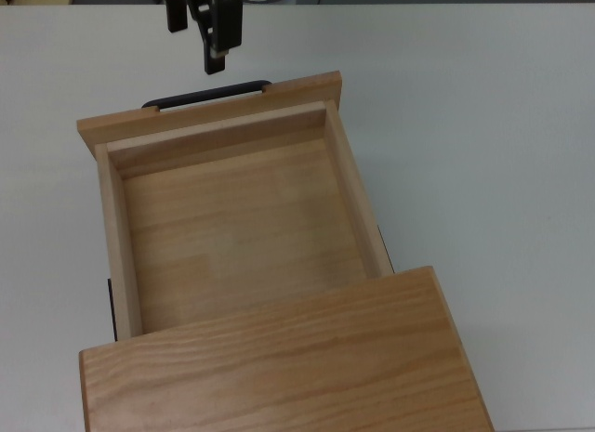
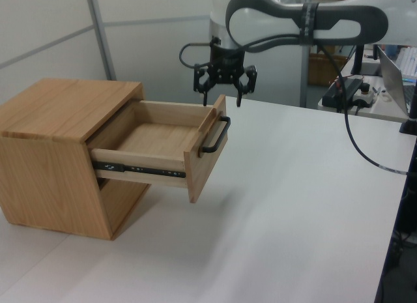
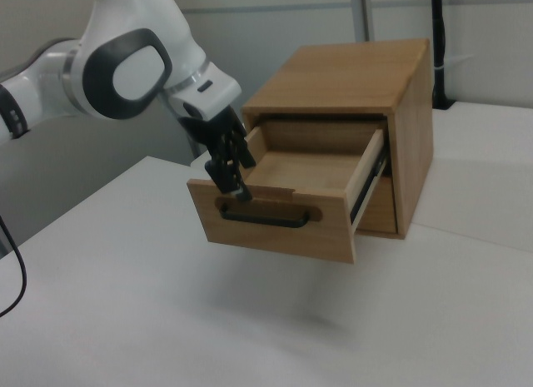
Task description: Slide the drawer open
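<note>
The gripper [image 2: 223,86] is seen spread open and empty, raised above and just beyond the front edge of the drawer [image 2: 163,143], with both fingers [image 2: 240,94] clear of the wood. In the top view it hangs past the handle [image 1: 206,95], apart from it, over the white table [image 1: 483,125].

The drawer is drawn well out of the cabinet [image 2: 49,153], its bare floor exposed, carried on black side runners [image 2: 137,167]. Its front panel [image 3: 275,220] overhangs the table without touching it. The task appears essentially done; little travel seems left on the runners.

The drawer is judged to be a stiff, fairly light wooden tray that will not flex or mar under a firm grip. Motion is constrained by the runners to a straight line, so any pull is best kept along that line; a sideways load could bind it. The proper hold is the thin black metal bar at mid-span, pinched from above. The bar is smooth and narrow, so slipping is a possibility if it is caught near an end.
</note>
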`<state>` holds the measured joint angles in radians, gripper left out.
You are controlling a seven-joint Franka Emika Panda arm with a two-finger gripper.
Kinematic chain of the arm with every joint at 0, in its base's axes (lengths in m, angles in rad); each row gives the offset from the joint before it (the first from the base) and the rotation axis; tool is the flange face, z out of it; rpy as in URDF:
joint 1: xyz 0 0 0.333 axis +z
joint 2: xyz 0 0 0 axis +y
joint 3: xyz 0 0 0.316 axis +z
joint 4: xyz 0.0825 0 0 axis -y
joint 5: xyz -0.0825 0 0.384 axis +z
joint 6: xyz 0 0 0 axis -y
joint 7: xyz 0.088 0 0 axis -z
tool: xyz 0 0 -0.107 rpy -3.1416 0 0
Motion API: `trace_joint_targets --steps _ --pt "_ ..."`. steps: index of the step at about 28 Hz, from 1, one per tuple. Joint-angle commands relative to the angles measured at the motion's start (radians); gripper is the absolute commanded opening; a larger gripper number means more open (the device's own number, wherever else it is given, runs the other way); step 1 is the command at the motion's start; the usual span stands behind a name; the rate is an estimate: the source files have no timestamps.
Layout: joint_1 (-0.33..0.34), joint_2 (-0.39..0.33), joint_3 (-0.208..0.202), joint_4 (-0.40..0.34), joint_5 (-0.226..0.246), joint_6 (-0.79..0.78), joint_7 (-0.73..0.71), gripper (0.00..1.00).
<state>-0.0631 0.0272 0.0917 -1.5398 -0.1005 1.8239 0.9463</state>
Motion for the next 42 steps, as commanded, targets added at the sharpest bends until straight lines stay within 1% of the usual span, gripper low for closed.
trace_joint_targets --steps 1,4,8,10,11,12,16,21,22,27,35,42 --pt "0.008 -0.010 0.002 0.033 0.018 -0.037 -0.171 1.00" --pt "0.008 -0.013 0.013 0.035 0.015 -0.041 -0.250 1.00" --pt "0.008 -0.024 0.039 0.035 0.005 -0.112 -0.388 1.00" --pt "0.008 -0.026 0.039 0.035 0.007 -0.153 -0.447 1.00" --pt "0.008 -0.026 0.040 0.039 0.007 -0.197 -0.513 1.00" --pt "0.009 -0.026 0.042 0.050 0.007 -0.221 -0.549 1.00" --pt "0.008 -0.024 0.072 0.076 0.007 -0.314 -0.700 1.00" --pt "0.009 -0.023 0.077 0.076 0.005 -0.324 -0.834 1.00" --pt "0.008 -0.021 0.082 0.076 0.005 -0.325 -0.881 1.00" --pt "0.008 -0.010 0.082 0.076 0.005 -0.325 -0.962 1.00" --pt "0.008 0.011 0.082 0.075 -0.001 -0.322 -0.968 1.00" --pt "0.006 0.022 0.080 0.072 0.007 -0.322 -0.971 1.00"
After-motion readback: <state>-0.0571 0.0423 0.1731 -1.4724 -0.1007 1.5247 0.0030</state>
